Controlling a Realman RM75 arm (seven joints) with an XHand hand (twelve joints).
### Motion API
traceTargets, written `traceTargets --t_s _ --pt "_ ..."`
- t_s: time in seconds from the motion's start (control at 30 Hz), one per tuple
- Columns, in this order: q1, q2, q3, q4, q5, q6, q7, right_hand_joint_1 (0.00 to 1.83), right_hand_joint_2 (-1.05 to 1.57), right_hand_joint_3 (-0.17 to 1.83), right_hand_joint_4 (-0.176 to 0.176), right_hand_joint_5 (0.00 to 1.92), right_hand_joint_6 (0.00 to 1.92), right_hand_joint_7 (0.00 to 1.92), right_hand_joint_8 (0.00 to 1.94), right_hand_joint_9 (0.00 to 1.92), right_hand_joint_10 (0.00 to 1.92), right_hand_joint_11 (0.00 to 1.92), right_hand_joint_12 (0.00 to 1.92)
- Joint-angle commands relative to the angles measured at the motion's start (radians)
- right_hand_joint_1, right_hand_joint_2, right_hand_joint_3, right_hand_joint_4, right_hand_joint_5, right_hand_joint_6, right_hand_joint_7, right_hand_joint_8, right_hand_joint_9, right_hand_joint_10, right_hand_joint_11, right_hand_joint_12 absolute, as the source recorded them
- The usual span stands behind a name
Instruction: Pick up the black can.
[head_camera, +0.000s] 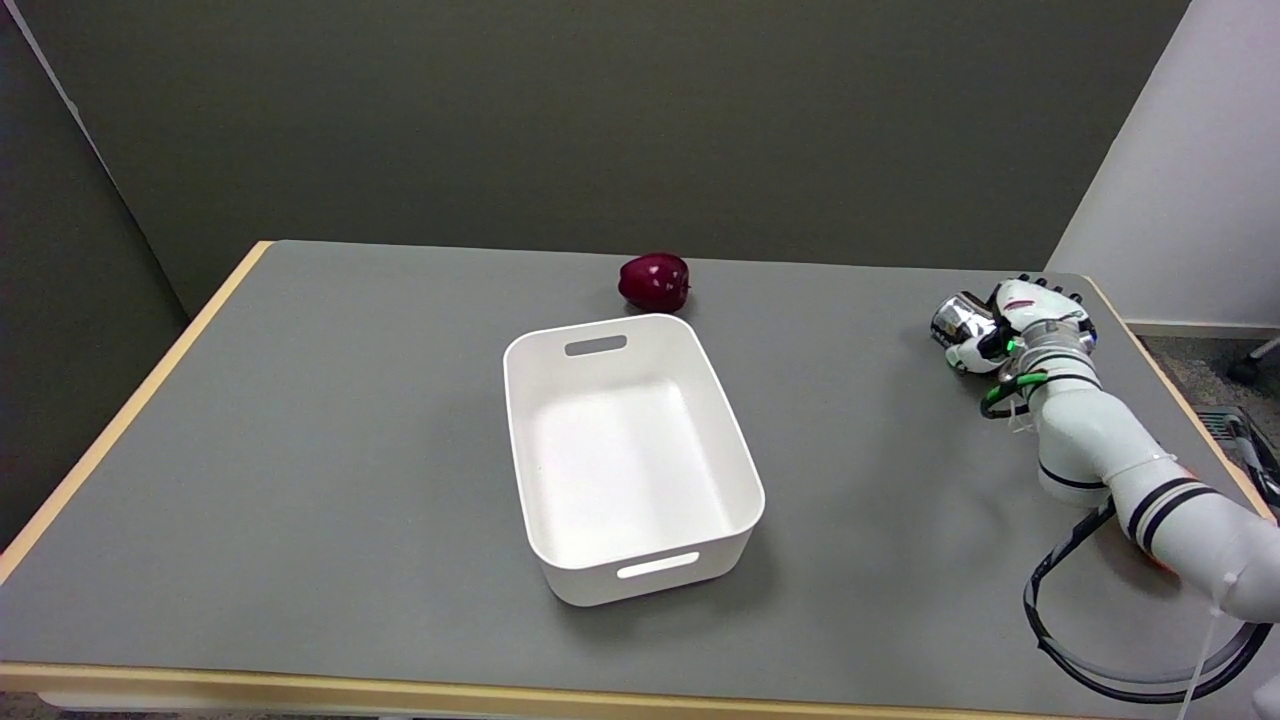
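The black can (958, 318) is gripped by the right hand (1015, 325), tilted, its shiny end pointed up-left over the bench (300, 420).

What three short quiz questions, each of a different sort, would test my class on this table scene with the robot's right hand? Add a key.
1. True or false: the red apple lies inside the white bin.
2. Which thing do the fingers of the right hand wrap?
A. the apple
B. the can
C. the bin's handle
3. Fill in: the hand is near the table's ____ edge in the picture.

Key:
1. False; it sits on the table beyond the bin's far rim.
2. B; the shiny end of the can shows.
3. right
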Motion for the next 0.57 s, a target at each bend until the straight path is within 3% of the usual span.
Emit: traceTargets --t_s 0.03,0.33,0.57 --pt "-0.022 0.0 0.137 0.171 -0.421 -0.031 0.272 1.16 1.18 0.28 -0.176 0.6 1.56 0.66 1.59 0.77 1.55 0.48 1.91" --pt "-0.06 -0.003 0.089 0.438 -0.694 -0.011 0.714 1.16 1.17 0.3 -0.176 0.61 1.55 0.67 1.58 0.79 1.56 0.51 1.92" --pt "-0.015 -0.033 -0.203 0.559 -0.895 -0.029 0.984 1.18 1.14 0.3 -0.176 0.66 1.49 0.71 1.51 0.82 1.49 0.59 1.91"
